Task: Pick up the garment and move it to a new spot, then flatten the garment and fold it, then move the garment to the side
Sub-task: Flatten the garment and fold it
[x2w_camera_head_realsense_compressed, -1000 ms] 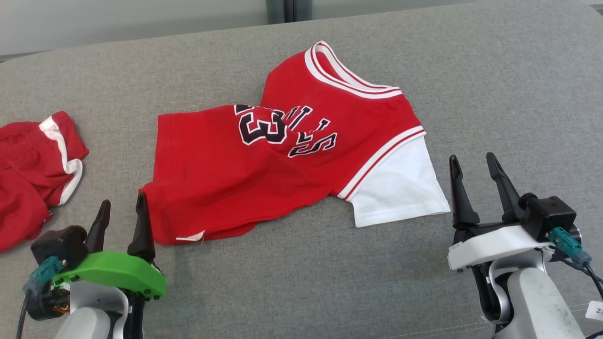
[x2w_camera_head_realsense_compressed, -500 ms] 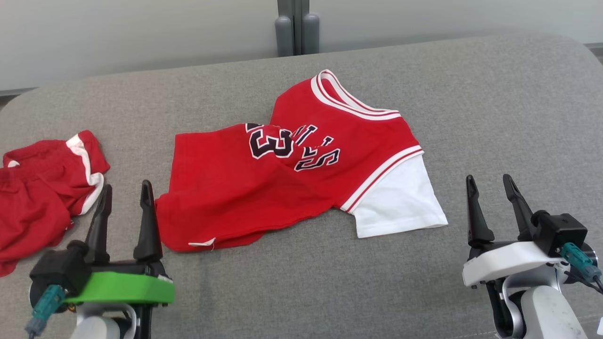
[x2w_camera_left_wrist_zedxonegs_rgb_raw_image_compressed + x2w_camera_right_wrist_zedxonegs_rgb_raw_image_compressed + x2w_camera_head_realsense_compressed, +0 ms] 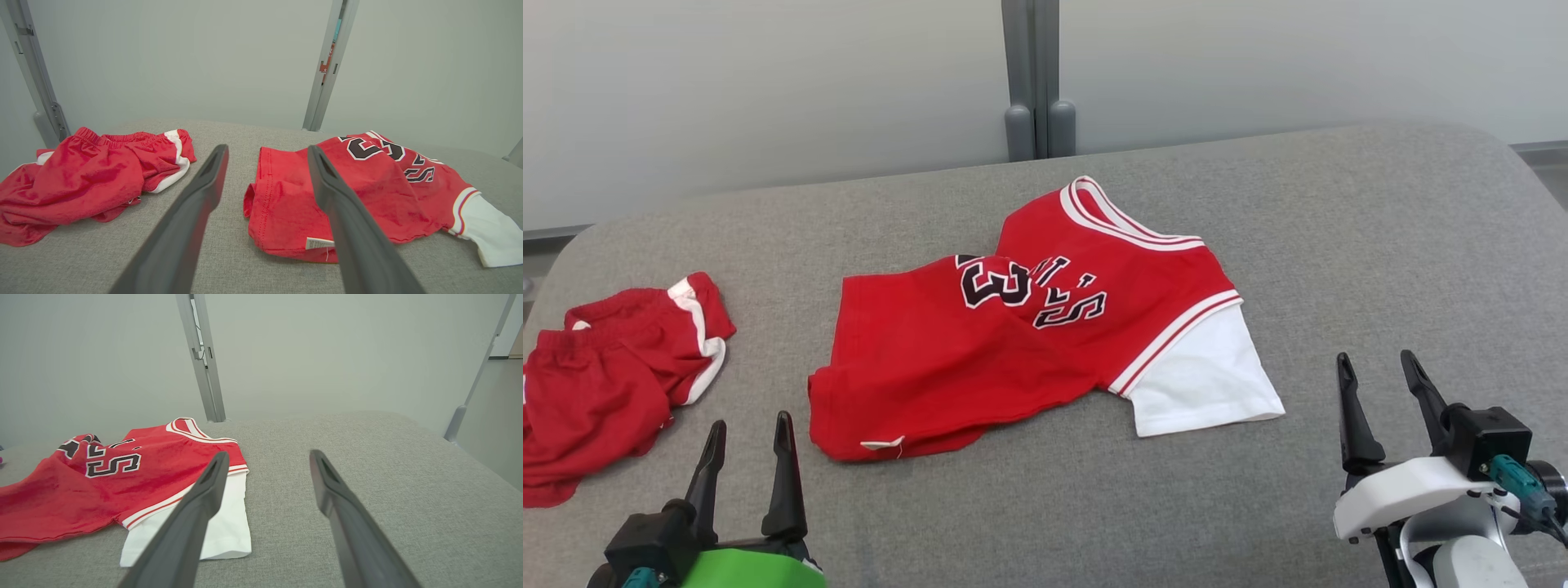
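Red jersey (image 3: 1029, 343) lies near the middle of the grey padded surface (image 3: 1380, 245), not flat. The chest half, with the black lettering, is skewed and lapped over the lower body, so a crease runs across the number. Striped collar (image 3: 1123, 220) points to the far edge. One white sleeve (image 3: 1209, 384) is spread toward the robot's right. A small hem label (image 3: 882, 444) shows at the near left corner, where the hem is bunched and doubled under. I cannot tell where the other sleeve is.

Left hand (image 3: 752, 420): fingers spread wide, holding nothing, raised well above the near edge, just short of the hem corner and a little to its left. In the left wrist view that corner sits between and beyond the two fingers.

Right hand (image 3: 1375, 357): also wide open and empty, near the right of the white sleeve but apart from it, over bare fabric.

Red shorts (image 3: 613, 384) sit in a rumpled heap at far left, well apart from the jersey. Pale wall (image 3: 768, 98) and a grey post (image 3: 1033, 82) stand behind.

Judgement: nothing is gripped and no neat fold shows, so I read this as the stage before a pickup or the flattening. The next move calls for the left hand to reach the hem corner and the right to come in at the sleeve or shoulder, each pinching one layer only.
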